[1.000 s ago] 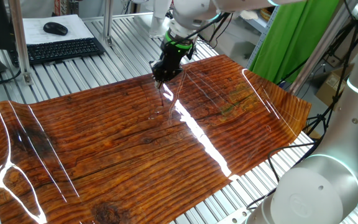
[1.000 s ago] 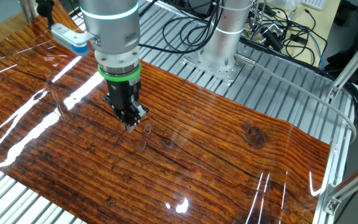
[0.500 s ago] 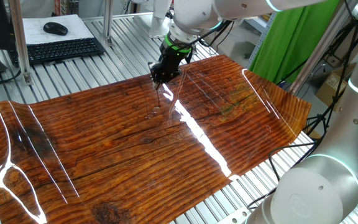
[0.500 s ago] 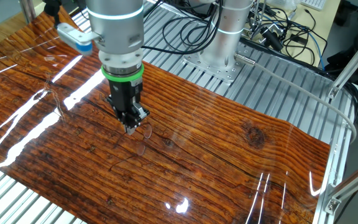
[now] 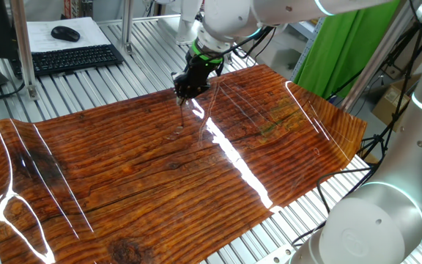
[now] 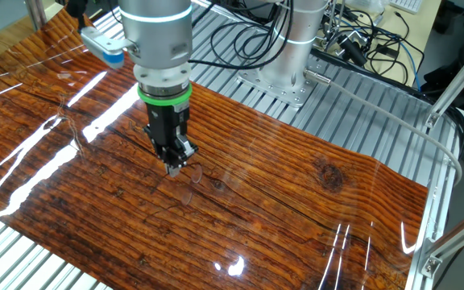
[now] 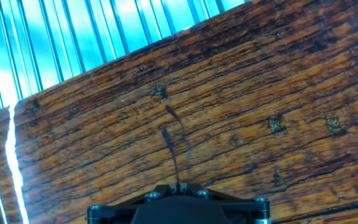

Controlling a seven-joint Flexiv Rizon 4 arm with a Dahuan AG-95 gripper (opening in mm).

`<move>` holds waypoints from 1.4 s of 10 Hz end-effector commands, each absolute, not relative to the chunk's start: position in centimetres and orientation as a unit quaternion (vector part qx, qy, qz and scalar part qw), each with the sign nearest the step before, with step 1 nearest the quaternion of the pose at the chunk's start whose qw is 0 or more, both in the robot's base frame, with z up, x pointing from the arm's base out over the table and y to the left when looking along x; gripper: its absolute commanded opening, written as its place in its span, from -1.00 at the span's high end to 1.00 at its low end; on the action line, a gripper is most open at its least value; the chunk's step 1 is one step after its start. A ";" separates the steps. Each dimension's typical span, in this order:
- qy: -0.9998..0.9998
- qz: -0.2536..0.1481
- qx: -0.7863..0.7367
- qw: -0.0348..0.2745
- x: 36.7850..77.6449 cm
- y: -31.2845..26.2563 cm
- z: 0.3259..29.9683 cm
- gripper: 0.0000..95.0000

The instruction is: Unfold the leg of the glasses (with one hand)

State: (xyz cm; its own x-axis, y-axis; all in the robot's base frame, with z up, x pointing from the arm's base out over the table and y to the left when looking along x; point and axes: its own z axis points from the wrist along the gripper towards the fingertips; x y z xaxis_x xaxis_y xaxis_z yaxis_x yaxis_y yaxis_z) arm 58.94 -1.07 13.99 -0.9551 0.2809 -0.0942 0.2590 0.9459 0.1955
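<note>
Hand view: hand (image 7: 178,185) mid-sheet, pinching glasses (image 7: 173,149)

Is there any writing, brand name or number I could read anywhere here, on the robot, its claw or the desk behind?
None can be read.
Keyboard: its key markings are too small to make out.
Paper sheet under the mouse: no legible print.
Robot arm and claw: no label or number shows.
Wood-grain mat: only grain and glare.
</note>
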 end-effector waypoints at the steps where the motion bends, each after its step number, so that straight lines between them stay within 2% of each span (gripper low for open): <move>1: 0.983 0.089 0.147 0.061 59.5 -0.2 13.6 1.00; 4: 0.982 0.089 0.156 0.062 59.9 0.5 13.2 1.00; 7: 0.981 0.082 0.173 0.043 59.5 1.8 13.6 1.00; 8: 0.980 0.074 0.181 0.039 59.2 2.5 13.8 0.60; 14: 0.976 0.067 0.204 0.038 58.2 4.1 14.0 0.60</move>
